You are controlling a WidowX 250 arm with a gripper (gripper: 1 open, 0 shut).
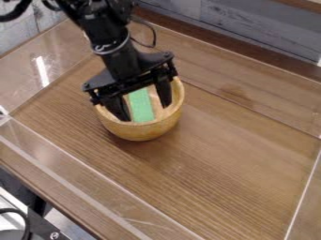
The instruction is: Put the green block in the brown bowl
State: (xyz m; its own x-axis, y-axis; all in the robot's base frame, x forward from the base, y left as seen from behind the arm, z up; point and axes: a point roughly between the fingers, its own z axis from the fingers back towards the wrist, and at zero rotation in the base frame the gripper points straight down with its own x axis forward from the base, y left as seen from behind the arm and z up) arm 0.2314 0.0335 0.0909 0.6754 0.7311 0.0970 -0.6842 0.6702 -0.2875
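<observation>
Block (142, 105) lies inside the bowl (142, 131), its long side running from near to far. The gripper (127, 93) hovers over the bowl with its jaws spread wide, one finger to each side of the block, holding nothing. Bowl and block sit on the left part of the wooden table (213, 150), below the black arm (107, 37).

So the green block (142, 105) is sitting in the brown bowl (157, 128) on the wooden table, with the open gripper (130, 91) right above.
</observation>
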